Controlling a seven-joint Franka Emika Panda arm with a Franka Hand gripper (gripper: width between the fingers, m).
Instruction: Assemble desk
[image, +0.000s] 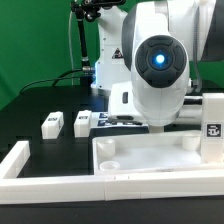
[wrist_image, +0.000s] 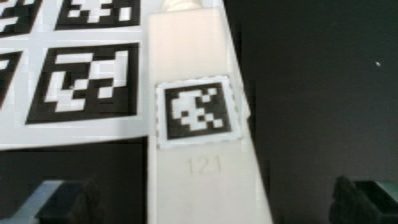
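The white desk top (image: 150, 153), with a raised rim and round corner sockets, lies at the front of the table. Two tagged legs (image: 51, 122) (image: 83, 122) lie left of the arm. In the wrist view a long white leg (wrist_image: 196, 120) with a square tag lies on the black table, running between my fingers. My gripper (wrist_image: 205, 205) is open. Its dark fingertips (wrist_image: 45, 202) stand well clear of the leg on either side. In the exterior view the arm's body hides the gripper.
The marker board (wrist_image: 71, 70) lies right beside the leg. A long white fence bar (image: 30, 165) runs along the front left. A white tagged block (image: 213, 125) stands at the exterior view's right, by the desk top.
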